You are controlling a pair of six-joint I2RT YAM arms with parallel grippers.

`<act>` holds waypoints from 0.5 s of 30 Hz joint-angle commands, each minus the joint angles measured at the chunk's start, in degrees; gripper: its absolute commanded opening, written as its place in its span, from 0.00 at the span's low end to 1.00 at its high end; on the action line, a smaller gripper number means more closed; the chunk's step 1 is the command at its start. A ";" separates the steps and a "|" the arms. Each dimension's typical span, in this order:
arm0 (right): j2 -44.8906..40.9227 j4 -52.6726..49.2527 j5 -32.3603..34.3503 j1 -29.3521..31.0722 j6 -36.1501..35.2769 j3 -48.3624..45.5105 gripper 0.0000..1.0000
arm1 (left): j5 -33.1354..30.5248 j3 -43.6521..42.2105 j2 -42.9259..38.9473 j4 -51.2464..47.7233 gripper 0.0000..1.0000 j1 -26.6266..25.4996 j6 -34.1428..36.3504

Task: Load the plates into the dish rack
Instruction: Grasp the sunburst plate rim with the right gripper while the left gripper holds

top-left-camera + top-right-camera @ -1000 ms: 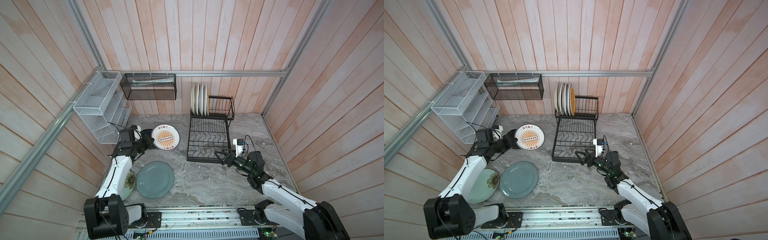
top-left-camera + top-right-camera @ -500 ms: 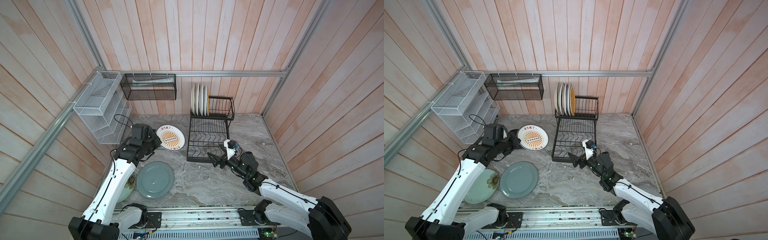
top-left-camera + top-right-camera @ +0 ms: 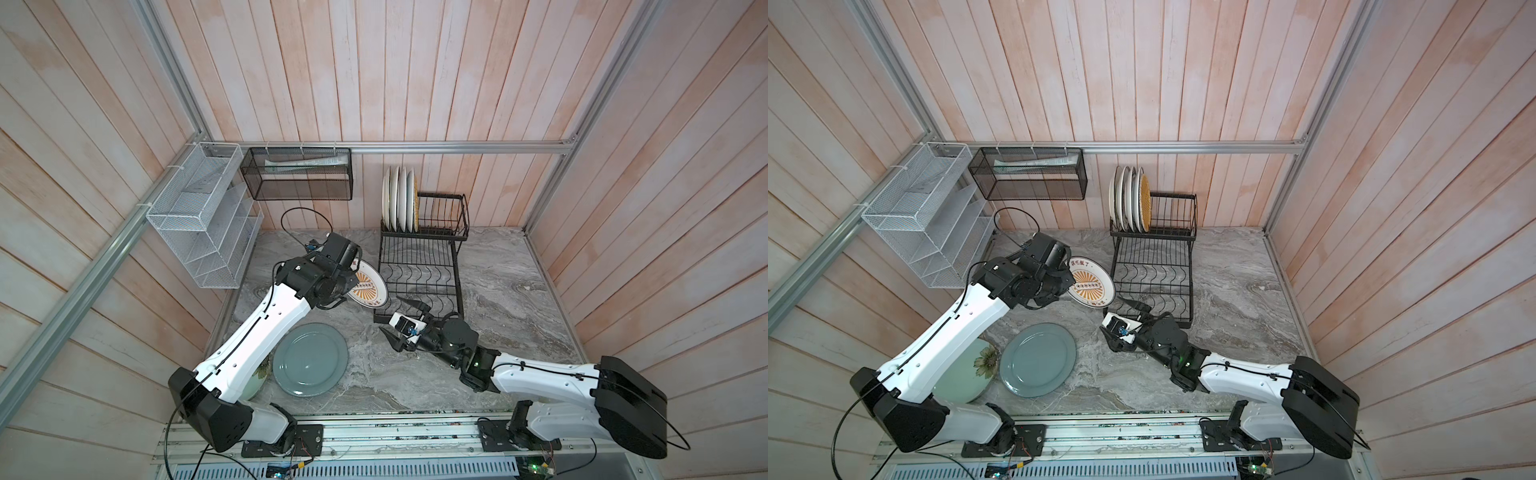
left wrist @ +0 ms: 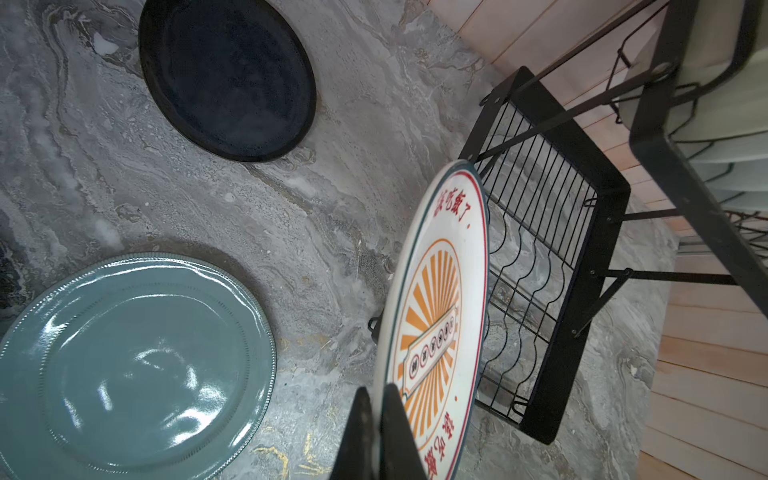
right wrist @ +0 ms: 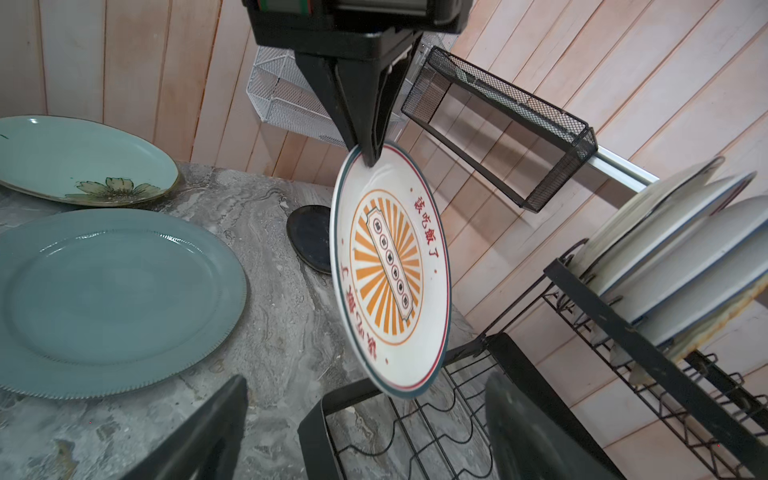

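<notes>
Orange sunburst on white: that's the sunburst plate [image 3: 369, 287], and your left tool [image 5: 370, 156] has it pinched by the rim, jaws clamped tight on the edge. The plate hangs on edge, clear of the counter [image 3: 507, 291]. In both top views it sits at 9 o'clock of the dish rack [image 3: 419, 266], just beside the front corner of the lower base, with its printed face angled toward the rack. From the right wrist view its lowest edge lines up over that corner, but you can't tell from here whether it touches the wire.

Your right tool [image 3: 389, 314] is down at the rack's 6 o'clock, by the front edge. Its jaws are spread wide with nothing between them, and it points at the hanging plate.

Up at 12 o'clock, on the raised tier, a row of plates [image 3: 1127, 199] stands on edge in the slots, with a woven yellow plate [image 3: 1144, 198] at the right end.

Flat on the counter lies the grey-blue plate [image 3: 311, 359], at 7 o'clock of the hanging one. The pale green plate [image 3: 963, 376] is just beside it at 9 o'clock, partly under your left arm. The left wrist view also shows the black plate [image 4: 226, 79] lying flat.
</notes>
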 commanded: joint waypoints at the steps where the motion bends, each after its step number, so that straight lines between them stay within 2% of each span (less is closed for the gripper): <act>1: 3.92 0.18 3.90 1.08 -5.98 4.49 0.85 | -1.92 3.19 -0.56 -0.30 0.00 -1.38 -1.96; 6: 8.91 0.82 5.60 2.14 -7.83 7.45 0.82 | -2.83 5.25 -0.26 -1.88 0.00 -3.55 -2.50; 9: 11.21 2.10 7.92 2.32 -7.98 9.08 0.75 | -2.90 5.70 -0.61 -2.57 0.00 -4.11 -2.84; 11: 12.56 2.22 8.99 2.45 -8.18 10.47 0.67 | -2.80 5.53 -0.99 -2.60 0.00 -4.36 -2.95; 15: 14.56 1.66 10.33 2.98 -8.74 12.48 0.42 | -2.37 5.02 -1.63 -2.64 0.00 -4.76 -3.20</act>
